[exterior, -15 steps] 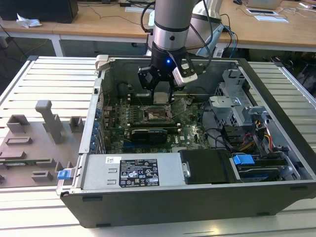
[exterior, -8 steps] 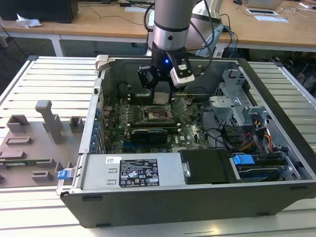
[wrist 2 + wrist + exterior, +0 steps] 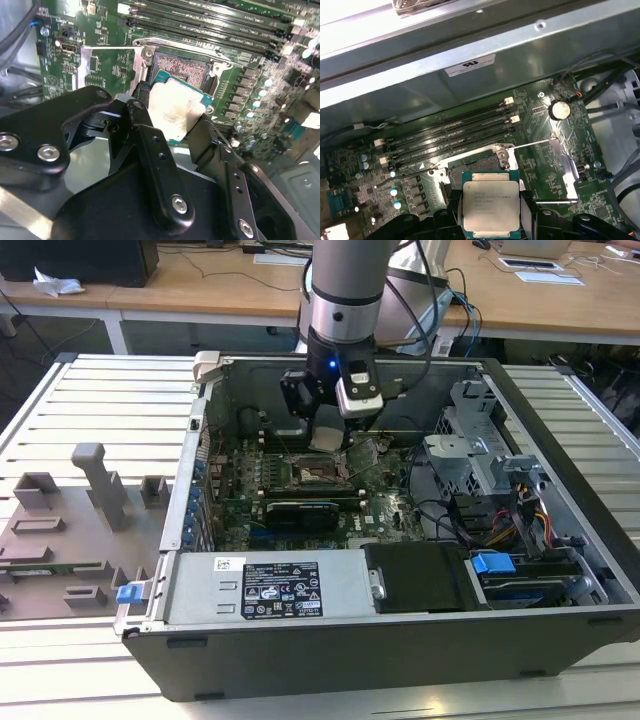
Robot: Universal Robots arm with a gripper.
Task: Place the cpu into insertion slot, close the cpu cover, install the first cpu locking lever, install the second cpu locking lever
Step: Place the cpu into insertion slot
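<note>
Inside an open computer case (image 3: 400, 660) on a slatted white table (image 3: 100, 400): gripper (image 3: 171, 116) clenched on the cpu (image 3: 491, 202), black fingers (image 3: 145, 130) pressed against two opposite edges of the chip. Held with dull silver top up and green border showing, just above the insertion slot (image 3: 475, 163) and not yet seated. Slot uncovered, with its pale contact field partly visible past the chip's far edge in both wrist views. To one side of the socket, the cpu cover (image 3: 563, 167) swung open, a thin locking lever (image 3: 532, 144) lying free along its edge. Beyond the socket on the green motherboard (image 3: 540, 100), long black memory slots (image 3: 450, 131) side by side, near a round coin cell battery (image 3: 559, 110).

In the exterior view, arm (image 3: 345, 290) reaching down from above into the middle of the case, chip hanging just over the socket. Long black expansion card (image 3: 300, 512) on the near side of the socket. Grey labelled power supply (image 3: 265, 590) along the front edge of the case. Drive bay with a blue tab (image 3: 492, 564) toward the exterior view's right. Grey fixture board (image 3: 60, 540) with upright blocks on the table at the exterior view's left, just beside the case. Wooden desks (image 3: 200, 285) behind.
</note>
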